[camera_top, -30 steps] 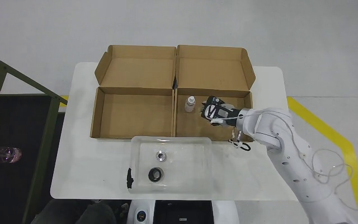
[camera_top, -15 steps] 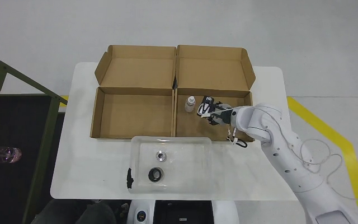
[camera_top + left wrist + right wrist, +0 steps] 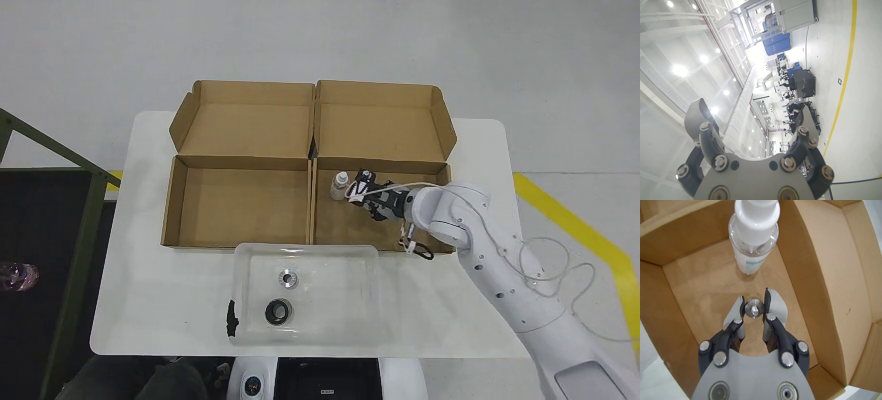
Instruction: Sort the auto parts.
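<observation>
Moved nearer the bottle (image 3: 753,247), the metal part (image 3: 754,311) is pinched in the right gripper (image 3: 754,304), high over the right box (image 3: 829,279); judged close to release there. Two more parts (image 3: 288,279) lie in the tray (image 3: 340,252). Off the surface, the left gripper (image 3: 751,109) stands wide apart, holding nothing.

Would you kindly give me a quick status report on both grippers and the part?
Right gripper shut on metal part, over right box. Left gripper open, empty. Bottle close ahead.
</observation>
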